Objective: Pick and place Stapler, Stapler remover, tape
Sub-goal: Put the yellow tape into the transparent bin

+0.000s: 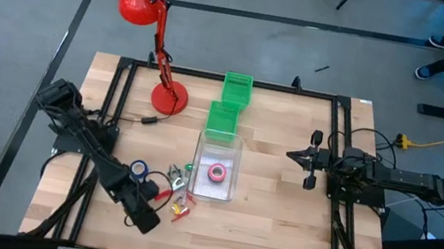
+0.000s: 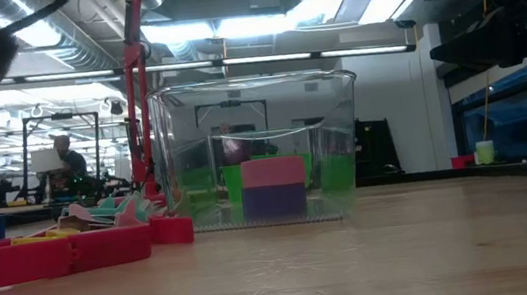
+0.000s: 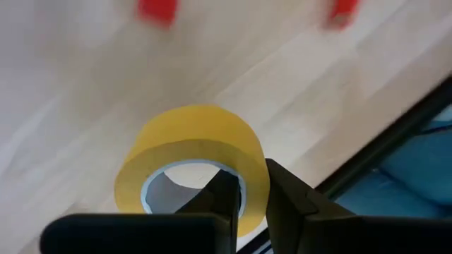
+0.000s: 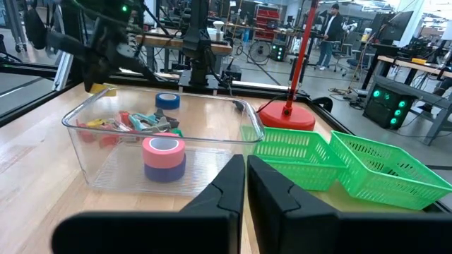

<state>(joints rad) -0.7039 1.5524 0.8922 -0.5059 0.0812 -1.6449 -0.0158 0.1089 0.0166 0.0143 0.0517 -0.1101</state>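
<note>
Red lamp [image 1: 146, 14] behind clear bin [image 1: 217, 155]

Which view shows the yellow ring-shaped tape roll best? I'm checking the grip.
Left wrist view: the yellow ring-shaped tape roll fills it, left pincer shut on its wall. Right wrist view shows a distant yellow sliver; the high and low views don't show it clearly.

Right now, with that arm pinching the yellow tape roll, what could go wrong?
The left gripper holds the yellow tape roll only by its wall, one finger inside the ring and one outside, so the roll might twist or slip when lifted. The clear container already holds a pink roll stacked on a blue one; a dropped roll might land on them and roll off. Small red pieces lie close by and could get knocked.
</note>
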